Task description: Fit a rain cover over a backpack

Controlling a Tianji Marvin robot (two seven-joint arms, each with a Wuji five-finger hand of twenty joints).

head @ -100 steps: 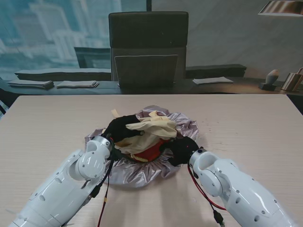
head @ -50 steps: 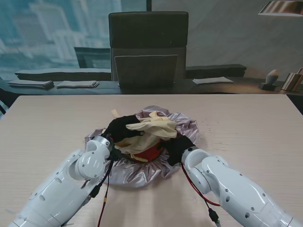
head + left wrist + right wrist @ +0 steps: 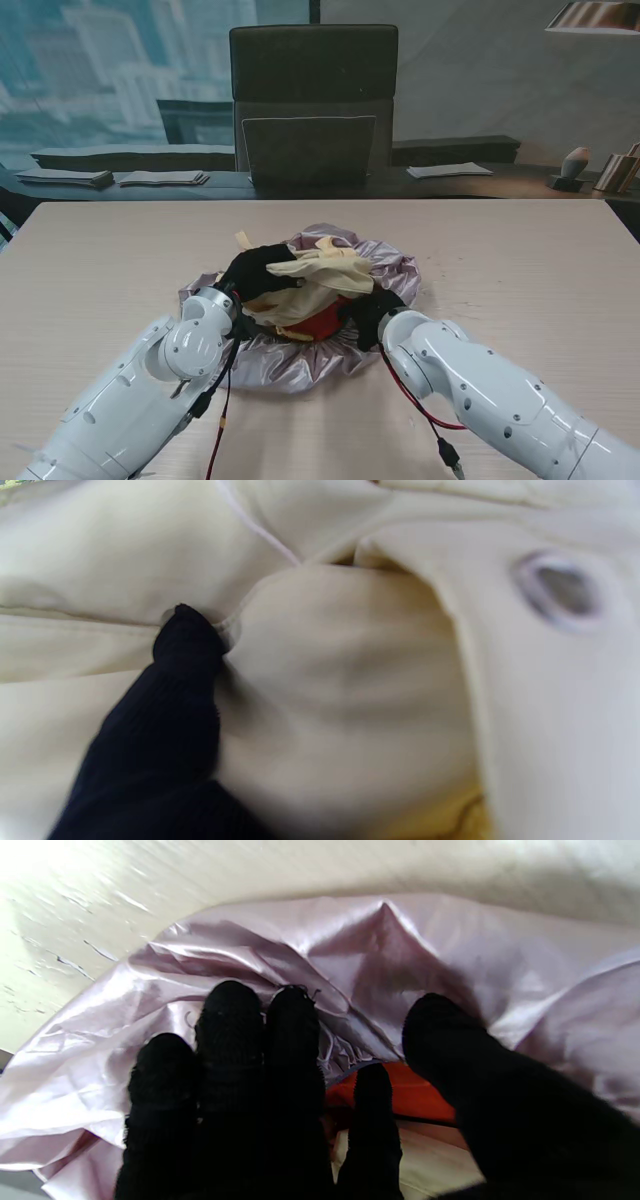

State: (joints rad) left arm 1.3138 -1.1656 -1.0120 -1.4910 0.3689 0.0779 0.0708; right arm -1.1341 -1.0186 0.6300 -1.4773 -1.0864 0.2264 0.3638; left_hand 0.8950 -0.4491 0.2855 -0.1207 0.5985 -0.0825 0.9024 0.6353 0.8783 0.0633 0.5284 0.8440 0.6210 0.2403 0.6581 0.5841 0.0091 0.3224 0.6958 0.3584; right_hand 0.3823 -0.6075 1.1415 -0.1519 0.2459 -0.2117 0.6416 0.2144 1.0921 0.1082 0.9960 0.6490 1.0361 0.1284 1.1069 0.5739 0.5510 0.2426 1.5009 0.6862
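Observation:
A cream and red backpack (image 3: pixel 318 272) lies crumpled on a shiny lilac rain cover (image 3: pixel 290 365) spread under it at the table's middle. My left hand (image 3: pixel 258 270), in a black glove, sits on the backpack's left side with fingers curled into the cream fabric; in the left wrist view one finger (image 3: pixel 175 680) digs into a fold of the backpack (image 3: pixel 350 655). My right hand (image 3: pixel 372 308) is at the near-right rim. Its fingers (image 3: pixel 235 1040) lie spread on the cover's gathered hem (image 3: pixel 300 945), thumb apart, with red backpack fabric (image 3: pixel 415 1095) showing between them.
The wooden table (image 3: pixel 540 260) stretches to both sides. A dark office chair (image 3: pixel 313 100) stands behind its far edge. Papers (image 3: pixel 450 170) lie on a dark shelf beyond. Red cables (image 3: pixel 420 400) hang along both forearms.
My right hand has slid left and slightly farther from me, onto the cover's near-right hem against the backpack. The left hand and the backpack have stayed put.

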